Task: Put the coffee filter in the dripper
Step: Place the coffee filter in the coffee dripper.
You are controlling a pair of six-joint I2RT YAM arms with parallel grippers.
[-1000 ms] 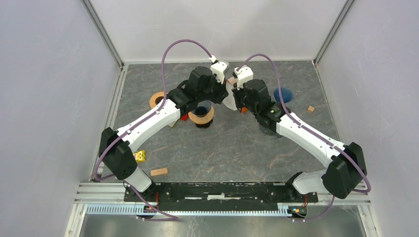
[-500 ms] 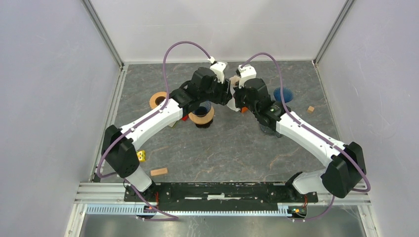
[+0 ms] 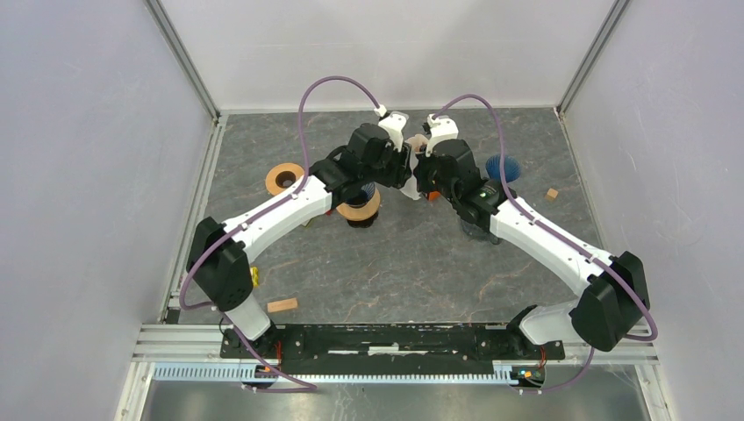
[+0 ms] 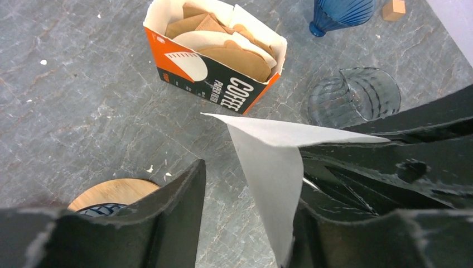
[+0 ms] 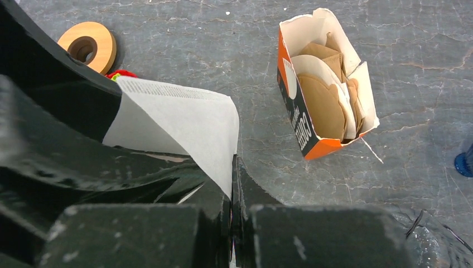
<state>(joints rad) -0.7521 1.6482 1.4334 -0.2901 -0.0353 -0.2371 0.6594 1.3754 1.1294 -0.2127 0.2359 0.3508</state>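
Observation:
A white coffee filter (image 5: 184, 123) hangs pinched in my right gripper (image 5: 233, 184), which is shut on its edge. My left gripper (image 4: 245, 223) is open around the same filter (image 4: 268, 162), which lies close to its right finger (image 4: 334, 234). From above, both grippers meet at the table's far middle, left gripper (image 3: 405, 171) facing right gripper (image 3: 419, 175), with the filter (image 3: 411, 190) between them. A clear glass dripper (image 4: 354, 97) lies on the table to the right, partly under the right arm (image 3: 478, 230). A blue dripper (image 3: 503, 167) stands farther right.
An orange box of coffee filters (image 4: 215, 56) stands open just beyond the grippers. A wooden ring holding a dark blue ribbed piece (image 3: 358, 206) sits under the left arm, and a bare wooden ring (image 3: 281, 178) lies to its left. Small wooden blocks (image 3: 282, 305) (image 3: 551, 194) lie about.
My left gripper has opened from nearly shut and moved down a little, still beside the right gripper. The filter, spread wide a second ago, now shows only as a narrow strip between them.

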